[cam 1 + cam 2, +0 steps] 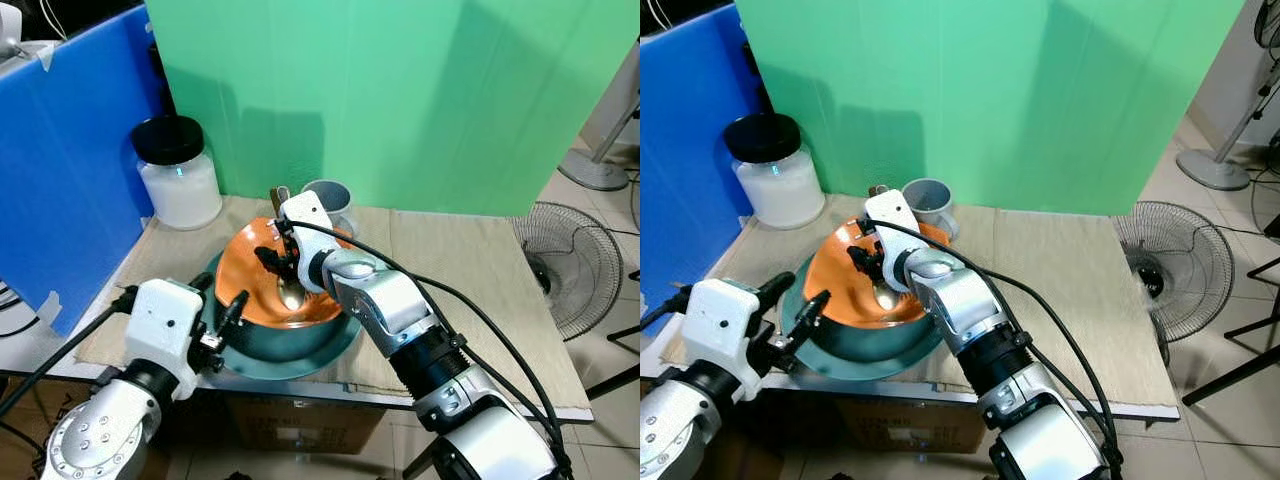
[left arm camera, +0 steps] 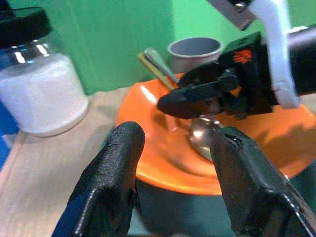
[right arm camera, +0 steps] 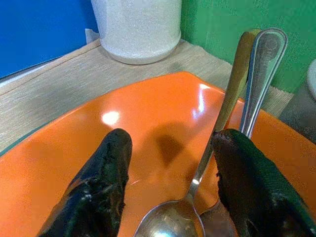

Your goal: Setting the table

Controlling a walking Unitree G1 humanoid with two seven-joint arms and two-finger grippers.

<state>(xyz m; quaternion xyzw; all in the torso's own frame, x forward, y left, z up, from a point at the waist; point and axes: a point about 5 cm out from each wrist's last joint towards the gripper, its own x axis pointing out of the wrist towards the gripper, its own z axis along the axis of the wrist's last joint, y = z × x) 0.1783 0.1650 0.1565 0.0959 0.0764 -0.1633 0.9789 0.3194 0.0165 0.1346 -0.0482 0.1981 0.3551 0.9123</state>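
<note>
An orange bowl [image 1: 245, 275] sits stacked on a dark teal bowl [image 1: 290, 342], which rests on a teal plate [image 1: 300, 370]. Two spoons lie in the orange bowl, their handles [image 3: 249, 74] leaning on its far rim and one silver spoon head [image 2: 202, 136] at the bottom. My right gripper [image 1: 275, 262] hovers low inside the orange bowl, open, with the handles just beside one finger [image 3: 247, 197]. My left gripper [image 1: 218, 297] is open at the near left side of the stack, level with the bowl's rim and touching nothing.
A grey cup [image 1: 328, 198] stands just behind the bowls. A white-filled jar with a black lid [image 1: 178, 172] is at the back left. Beige cloth [image 1: 470, 290] covers the table. A blue board [image 1: 60, 180] bounds the left, a green screen [image 1: 400, 90] the back. A floor fan [image 1: 570, 265] stands on the right.
</note>
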